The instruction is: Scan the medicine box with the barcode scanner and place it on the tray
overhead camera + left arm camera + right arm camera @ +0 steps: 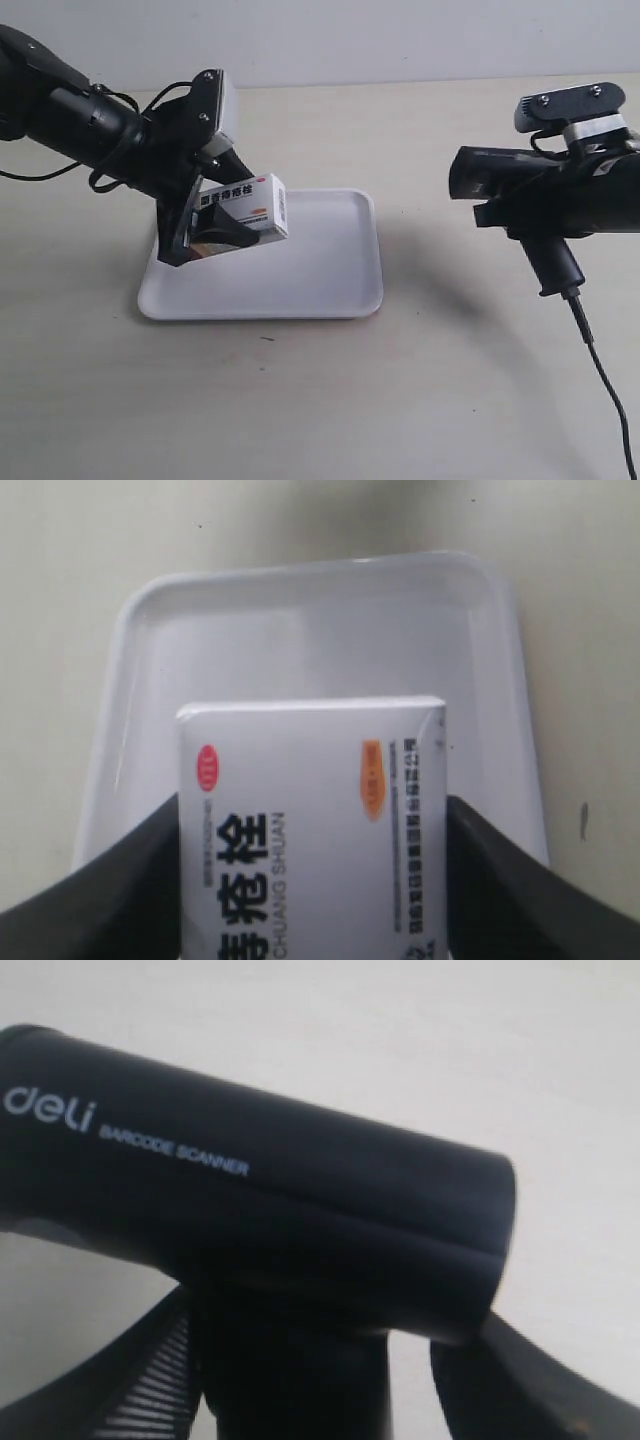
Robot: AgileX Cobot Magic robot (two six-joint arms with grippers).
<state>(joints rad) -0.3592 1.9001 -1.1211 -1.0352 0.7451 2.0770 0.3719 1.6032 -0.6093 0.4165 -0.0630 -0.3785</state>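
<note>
Beige tabletop [330, 400] fills your view, with the tray [330, 290] left of centre. Your left gripper [315, 880] has its fingers [110, 890] clamped on the box [245, 205], held tilted above the tray's left part. At right, your right gripper [320, 1380] grips the scanner [520, 185], head pointing left.

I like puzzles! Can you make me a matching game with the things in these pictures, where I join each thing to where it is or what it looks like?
Things:
1. medicine box
2. scanner
3. tray
4. cable

Descriptions:
A. lies flat on the table, white
B. hangs down from a black handle
C. held above the tray by the left gripper
D. gripped by the right gripper, its head pointing toward the box

Pairs: 1-C, 2-D, 3-A, 4-B
</note>
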